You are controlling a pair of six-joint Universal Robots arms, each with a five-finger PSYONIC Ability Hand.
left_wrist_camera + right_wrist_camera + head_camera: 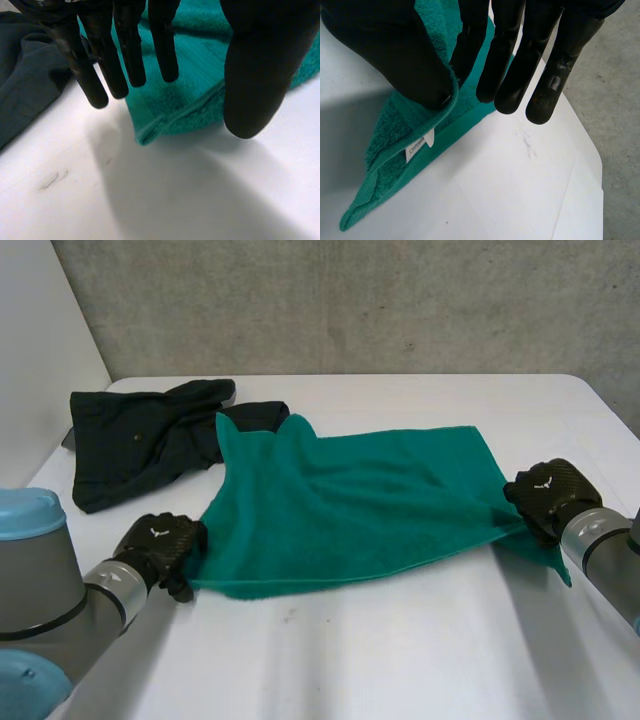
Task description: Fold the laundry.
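Note:
A green towel [350, 500] lies spread across the middle of the white table [400, 650], its far left corner rumpled upward. My left hand [160, 543] is at the towel's near left corner. In the left wrist view its fingers [125, 55] are straight and the thumb [255, 75] stands apart, with the towel corner [170, 110] flat on the table under them, not pinched. My right hand [545, 495] is at the towel's right corner. In the right wrist view its thumb [385, 55] pinches the towel edge [395, 145] against the fingers, and the corner hangs below with a white label [417, 146].
A dark garment [140, 440] lies bunched at the table's back left, touching the towel's far left corner, and lies beside my left hand's fingers [30, 65]. A grey wall runs behind the table. The table's right edge [595, 170] is close beyond my right hand.

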